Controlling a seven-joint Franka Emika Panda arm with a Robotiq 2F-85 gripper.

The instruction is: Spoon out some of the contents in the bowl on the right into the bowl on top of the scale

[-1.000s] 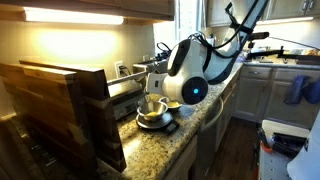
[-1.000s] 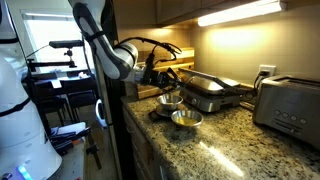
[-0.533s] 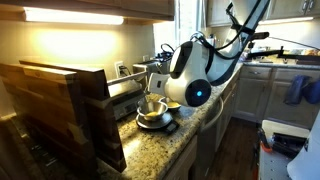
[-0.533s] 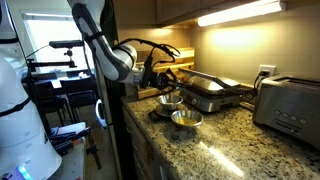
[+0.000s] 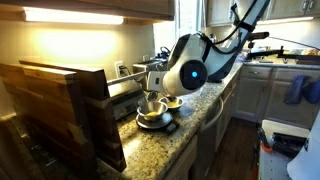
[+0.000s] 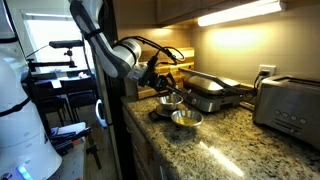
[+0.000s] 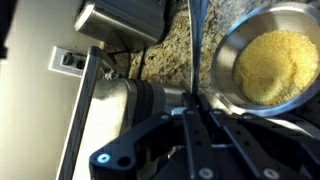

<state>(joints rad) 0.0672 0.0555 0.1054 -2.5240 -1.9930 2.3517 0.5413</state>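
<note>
My gripper [image 7: 192,100] is shut on a thin metal spoon handle [image 7: 197,40] that runs up the wrist view. Its bowl end is out of view. A steel bowl [image 7: 265,65] of yellow grain lies just right of the handle. In both exterior views the gripper [image 5: 152,94] [image 6: 165,82] hangs over the two steel bowls on the granite counter. One bowl [image 5: 152,116] [image 6: 170,101] stands on a flat black scale [image 6: 158,112]. The grain bowl [image 6: 186,119] [image 5: 172,103] sits beside it.
A panini grill [image 6: 212,92] stands behind the bowls, and a toaster [image 6: 290,108] is further along the counter [image 6: 230,145]. A wooden rack [image 5: 60,105] fills the near side in an exterior view. The counter edge drops off beside the bowls.
The wrist has turned and shifted slightly over the bowls, still holding the spoon. The bowls have not moved.
</note>
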